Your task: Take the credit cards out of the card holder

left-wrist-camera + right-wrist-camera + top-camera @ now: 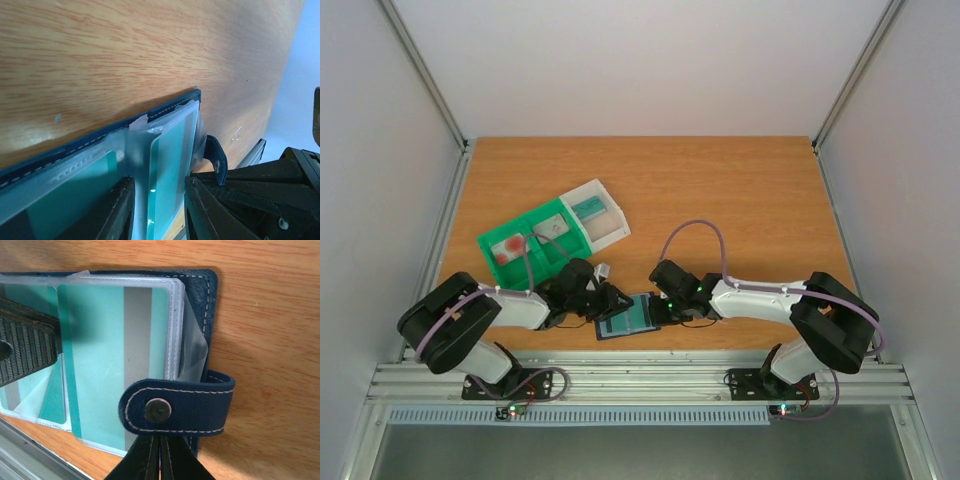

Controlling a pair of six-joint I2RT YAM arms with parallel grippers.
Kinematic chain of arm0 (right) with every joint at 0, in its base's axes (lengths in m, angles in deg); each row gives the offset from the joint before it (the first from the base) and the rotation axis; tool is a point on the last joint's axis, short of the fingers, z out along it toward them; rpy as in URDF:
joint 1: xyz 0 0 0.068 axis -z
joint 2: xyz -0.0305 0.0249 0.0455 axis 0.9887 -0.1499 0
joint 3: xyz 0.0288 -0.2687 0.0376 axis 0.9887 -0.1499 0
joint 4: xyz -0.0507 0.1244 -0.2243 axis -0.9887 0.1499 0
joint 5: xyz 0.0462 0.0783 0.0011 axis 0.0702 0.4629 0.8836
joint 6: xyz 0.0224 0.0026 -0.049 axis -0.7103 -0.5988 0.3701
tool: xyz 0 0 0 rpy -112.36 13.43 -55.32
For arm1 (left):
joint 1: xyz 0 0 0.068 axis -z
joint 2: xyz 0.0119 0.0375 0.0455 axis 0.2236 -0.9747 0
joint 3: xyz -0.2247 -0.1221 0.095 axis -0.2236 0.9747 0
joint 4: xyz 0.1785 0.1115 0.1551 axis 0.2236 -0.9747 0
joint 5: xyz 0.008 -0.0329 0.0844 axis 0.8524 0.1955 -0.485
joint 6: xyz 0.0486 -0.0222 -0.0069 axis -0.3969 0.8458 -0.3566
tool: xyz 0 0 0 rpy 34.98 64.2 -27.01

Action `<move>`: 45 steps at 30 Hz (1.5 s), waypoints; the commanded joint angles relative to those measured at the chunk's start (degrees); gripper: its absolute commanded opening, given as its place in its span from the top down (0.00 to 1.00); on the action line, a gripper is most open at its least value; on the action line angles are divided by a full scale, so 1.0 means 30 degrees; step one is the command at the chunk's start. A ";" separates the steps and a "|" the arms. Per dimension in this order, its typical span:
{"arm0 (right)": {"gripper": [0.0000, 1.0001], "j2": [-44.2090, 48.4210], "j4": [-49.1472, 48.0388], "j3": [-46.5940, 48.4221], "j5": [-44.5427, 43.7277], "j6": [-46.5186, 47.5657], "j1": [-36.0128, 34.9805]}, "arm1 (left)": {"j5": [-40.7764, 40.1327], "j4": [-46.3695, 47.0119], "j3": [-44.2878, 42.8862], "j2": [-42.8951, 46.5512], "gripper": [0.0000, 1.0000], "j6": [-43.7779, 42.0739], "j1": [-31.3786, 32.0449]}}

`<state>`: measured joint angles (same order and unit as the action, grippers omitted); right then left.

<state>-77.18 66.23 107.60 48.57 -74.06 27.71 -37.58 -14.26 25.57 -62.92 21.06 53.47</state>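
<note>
Two arms work over the open holder, which lies flat on the table at the low centre of the overhead frame, close to the near edge. The green-and-white tray sits above and to its left, apart from it. At the bottom of their own view, the right fingers are shut on nothing, their tips against the tab's edge, pinning the holder down. The left fingers stand narrowly apart at the bottom of theirs, one on each side of a teal card among the clear sleeves. They do not yet bite on it.

More teal cards show through the plastic in the right wrist view. To pull well, it seems, the left fingers should close on the card's edge alone, not on the sleeve around it. They should then draw it straight out along the pocket's opening while the right fingertips press down firmly so the holder neither slides nor lifts. A pinch that catches plastic too would likely drag the whole leaf — or the holder itself.
</note>
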 commanded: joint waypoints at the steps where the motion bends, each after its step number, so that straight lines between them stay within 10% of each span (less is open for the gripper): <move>1: 0.98 -0.0449 -0.0007 0.0071 -0.0258 -0.0260 -0.0007 | 0.0175 0.2777 0.0414 -0.0841 0.73 0.0389 0.0161; 11: 0.99 -0.0470 0.0080 -0.0283 -0.0581 -0.0326 -0.0010 | -0.0166 0.3382 0.0766 -0.0577 0.99 0.0689 0.0148; 45: 0.98 0.0247 0.0019 -0.0370 -0.0284 -0.0454 -0.0003 | -0.0996 -0.1757 0.0688 0.2778 0.99 -0.0864 0.0157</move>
<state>-77.62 64.87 106.79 48.03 -74.74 27.71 -40.35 -18.82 27.78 -54.98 20.14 53.56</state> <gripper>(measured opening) 0.015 0.010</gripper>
